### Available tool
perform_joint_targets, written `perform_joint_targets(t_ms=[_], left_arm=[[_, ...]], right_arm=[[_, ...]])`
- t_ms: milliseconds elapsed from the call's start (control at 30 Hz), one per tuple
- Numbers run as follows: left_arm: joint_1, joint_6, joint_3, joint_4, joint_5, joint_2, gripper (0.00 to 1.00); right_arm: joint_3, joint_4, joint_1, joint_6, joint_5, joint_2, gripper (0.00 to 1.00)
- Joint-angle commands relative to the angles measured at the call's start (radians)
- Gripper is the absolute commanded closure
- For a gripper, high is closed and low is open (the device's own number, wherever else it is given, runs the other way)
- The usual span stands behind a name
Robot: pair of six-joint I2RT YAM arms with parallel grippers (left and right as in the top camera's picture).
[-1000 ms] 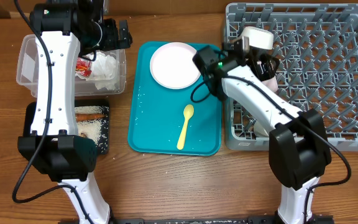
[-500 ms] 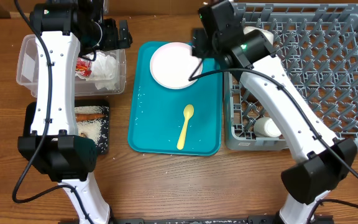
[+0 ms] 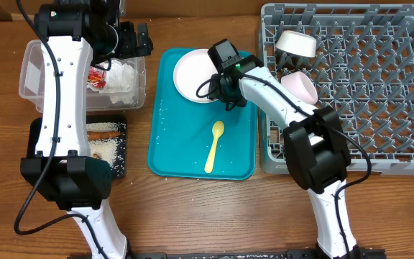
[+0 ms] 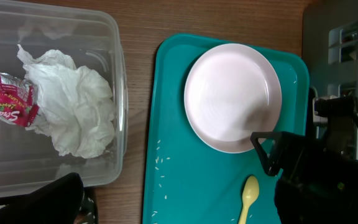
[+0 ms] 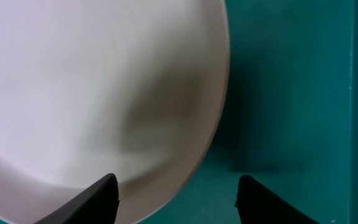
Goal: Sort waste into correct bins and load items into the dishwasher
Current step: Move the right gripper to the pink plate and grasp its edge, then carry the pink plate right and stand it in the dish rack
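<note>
Your right tool (image 5: 176,198) hangs released, straddling the rim of the plate (image 5: 86,81) — placed to pinch it off the teal tray (image 5: 284,87); your left tool (image 3: 141,39) — grip state, fully open.

One plate (image 3: 195,75), one spoon (image 3: 214,146), two bowls (image 3: 297,43) (image 3: 302,89), one napkin (image 3: 124,79), one wrapper (image 3: 96,78), one clear tub (image 3: 31,72), one black tray (image 3: 123,144), one dish rack (image 3: 379,108).

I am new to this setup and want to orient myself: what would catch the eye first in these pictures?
The teal tray at the centre, with the white plate at its far end and the right gripper open over the plate's rim. On the right, the big grey rack holds a white bowl.
</note>
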Motion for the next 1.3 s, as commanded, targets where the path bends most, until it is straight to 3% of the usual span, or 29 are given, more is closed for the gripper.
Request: perform_joint_targets(t_ms=[0,100,200,333,900,1000,1267], left_arm=[[-0.001,-0.010,0.016,0.001,0.001,-0.004,0.00],[-0.001,-0.010,0.016,0.001,0.001,-0.004,0.00],[-0.001,-0.010,0.016,0.001,0.001,-0.004,0.00],[-0.001,-0.010,0.016,0.001,0.001,-0.004,0.00],[-0.001,-0.010,0.016,0.001,0.001,-0.004,0.00],[-0.001,-0.010,0.016,0.001,0.001,-0.004,0.00],[-0.001,-0.010,0.016,0.001,0.001,-0.004,0.00]], right_arm=[[0.010,0.009,-0.003,0.042,0.019,0.006,0.40],[-0.002,0.020,-0.004,0.042,0.023,0.010,0.50],[-0.003,0.018,-0.004,0.042,0.031,0.010,0.67],[-0.003,0.009,-0.003,0.042,0.030,0.010,0.83],[-0.102,-0.027,-0.003,0.042,-0.012,0.010,0.84],[-0.101,-0.033,-0.005,0.042,-0.020,0.007,0.96],[-0.014,-0.075,-0.060,-0.038,-0.026,-0.066,0.96]])
